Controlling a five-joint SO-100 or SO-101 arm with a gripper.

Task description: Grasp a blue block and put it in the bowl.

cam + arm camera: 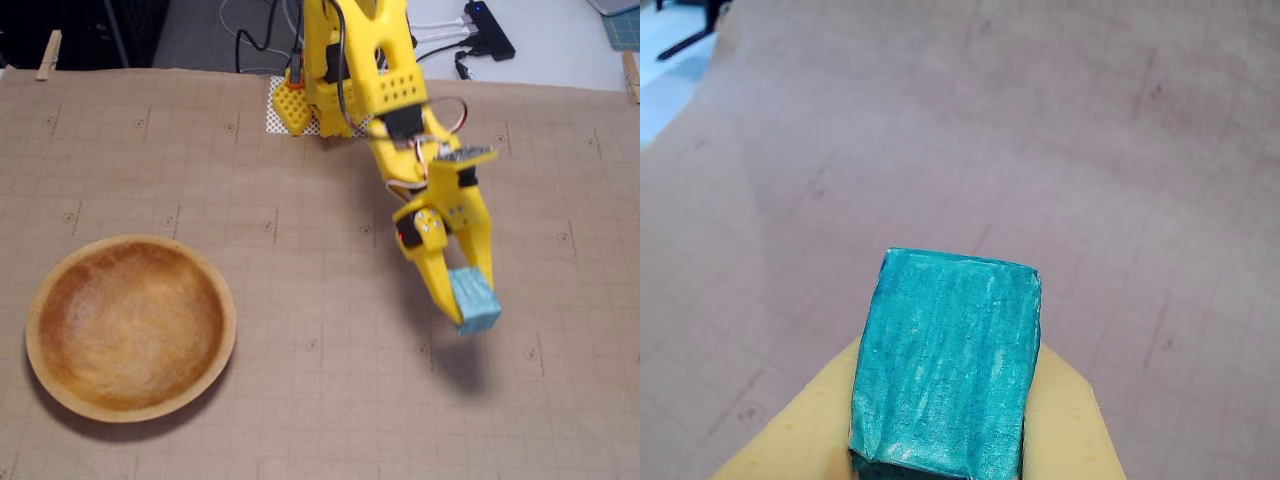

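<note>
Clamping the blue block (475,302) by its fingertips, the gripper (462,300) risks dropping it short of the bowl (40,300) far left.

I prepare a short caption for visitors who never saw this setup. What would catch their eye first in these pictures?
First, the bright yellow arm reaching down the fixed view, its tool shut on the blue block, which casts a shadow on the mat below and looks lifted. Next, the big wooden bowl, empty, at the lower left of that view, well apart from the block. In the wrist view the block fills the lower centre.
</note>
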